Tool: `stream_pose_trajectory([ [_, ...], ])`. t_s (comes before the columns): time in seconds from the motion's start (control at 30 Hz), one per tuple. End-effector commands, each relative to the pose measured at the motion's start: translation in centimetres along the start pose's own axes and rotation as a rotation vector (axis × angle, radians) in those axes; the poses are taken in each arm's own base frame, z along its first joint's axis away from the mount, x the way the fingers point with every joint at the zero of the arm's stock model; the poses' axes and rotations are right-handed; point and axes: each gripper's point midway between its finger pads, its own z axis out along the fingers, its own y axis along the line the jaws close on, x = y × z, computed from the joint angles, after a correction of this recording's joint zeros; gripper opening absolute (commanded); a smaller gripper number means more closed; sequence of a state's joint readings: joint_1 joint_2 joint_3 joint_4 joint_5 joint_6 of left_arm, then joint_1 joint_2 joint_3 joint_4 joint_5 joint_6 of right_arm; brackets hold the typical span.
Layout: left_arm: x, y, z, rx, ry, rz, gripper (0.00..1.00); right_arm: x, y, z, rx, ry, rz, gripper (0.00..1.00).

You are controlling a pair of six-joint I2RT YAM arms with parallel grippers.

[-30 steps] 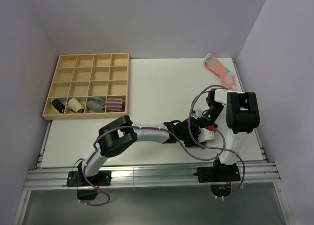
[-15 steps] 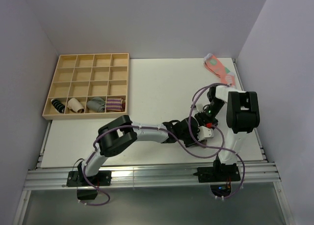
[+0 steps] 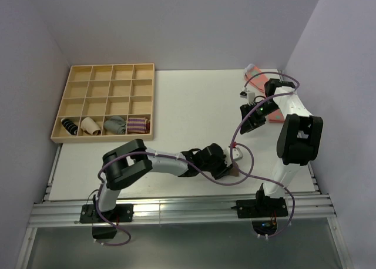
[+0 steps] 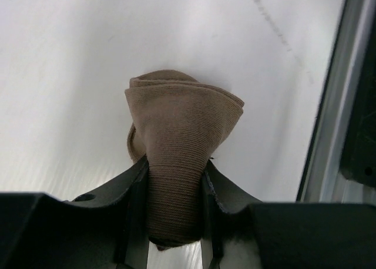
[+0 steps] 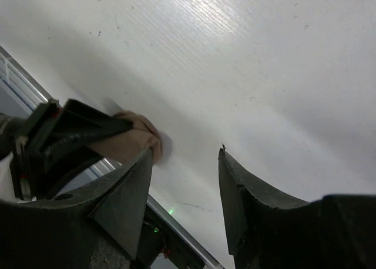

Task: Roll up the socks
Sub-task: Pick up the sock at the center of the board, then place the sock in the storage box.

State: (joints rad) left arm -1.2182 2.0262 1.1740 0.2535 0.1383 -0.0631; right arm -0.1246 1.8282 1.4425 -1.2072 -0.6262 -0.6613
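The tan-brown sock is loosely folded and pinched between the fingers of my left gripper. Its free end fans out against the white table, and its striped cuff is hidden. In the top view the left gripper lies low near the table's front right, with a bit of tan sock at its tip. My right gripper is open and empty, raised and apart from the sock, further back on the right. In the right wrist view the right gripper gapes over bare table, with the held sock to its left.
A wooden compartment tray stands at the back left, with small sock bundles in its front row. A coral-pink dotted sock lies at the far right corner, partly behind the right arm. The table's metal front rail runs close beside the left gripper.
My right gripper has left the left gripper's side and swung up and back toward the far right. The left gripper has closed on the sock and shifted slightly left.
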Motion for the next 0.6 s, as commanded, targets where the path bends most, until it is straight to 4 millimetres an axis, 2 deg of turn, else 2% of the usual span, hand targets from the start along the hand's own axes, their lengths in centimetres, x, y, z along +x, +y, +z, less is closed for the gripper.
stream_pose_trajectory([
  [0.0, -3.8, 2.8, -3.4, -0.14, -0.127, -0.121, 0.0, -0.7, 1.9, -1.7, -0.009, -0.056, -0.015, 0.56],
  [0.07, -3.8, 5.2, -5.1, -0.228, -0.145, -0.162, 0.0, -0.7, 2.1, -1.8, -0.004, -0.063, -0.022, 0.56],
  [0.1, -5.2, 5.6, -6.7, -0.245, -0.185, -0.184, 0.0, -0.8, 2.1, -2.1, 0.003, -0.073, -0.027, 0.56],
  [0.17, -5.7, 8.5, -8.9, -0.338, -0.209, -0.226, 0.0, -1.0, 2.3, -2.4, 0.007, -0.081, -0.036, 0.56],
  [0.2, -6.4, 9.3, -10.5, -0.37, -0.219, -0.241, 0.0, -1.0, 2.3, -2.5, 0.011, -0.084, -0.041, 0.56],
  [0.23, -6.7, 11.0, -11.7, -0.422, -0.225, -0.261, 0.0, -1.0, 2.3, -2.6, 0.015, -0.086, -0.042, 0.56],
  [0.3, -8.4, 13.7, -14.5, -0.541, -0.274, -0.306, 0.0, -1.1, 2.3, -2.8, 0.025, -0.091, -0.044, 0.56],
  [0.33, -8.1, 15.6, -15.8, -0.594, -0.266, -0.338, 0.0, -1.1, 2.3, -2.8, 0.027, -0.091, -0.045, 0.56],
  [0.37, -9.0, 17.0, -17.6, -0.65, -0.309, -0.396, 0.0, -1.0, 2.4, -2.8, 0.028, -0.092, -0.049, 0.56],
  [0.4, -9.0, 17.9, -18.6, -0.673, -0.309, -0.424, 0.0, -1.0, 2.4, -2.9, 0.028, -0.091, -0.048, 0.55],
  [0.43, -8.9, 20.3, -20.4, -0.724, -0.325, -0.466, 0.0, -0.9, 2.5, -2.9, 0.025, -0.09, -0.048, 0.55],
  [0.47, -9.1, 21.3, -21.7, -0.75, -0.35, -0.519, 0.0, -0.9, 2.6, -2.9, 0.024, -0.092, -0.051, 0.55],
  [0.5, -8.9, 23.3, -23.0, -0.772, -0.365, -0.561, 0.0, -0.9, 2.6, -2.9, 0.025, -0.093, -0.051, 0.55],
  [0.57, -9.2, 25.3, -24.5, -0.781, -0.408, -0.638, 0.0, -0.8, 2.5, -2.7, 0.022, -0.089, -0.049, 0.55],
])
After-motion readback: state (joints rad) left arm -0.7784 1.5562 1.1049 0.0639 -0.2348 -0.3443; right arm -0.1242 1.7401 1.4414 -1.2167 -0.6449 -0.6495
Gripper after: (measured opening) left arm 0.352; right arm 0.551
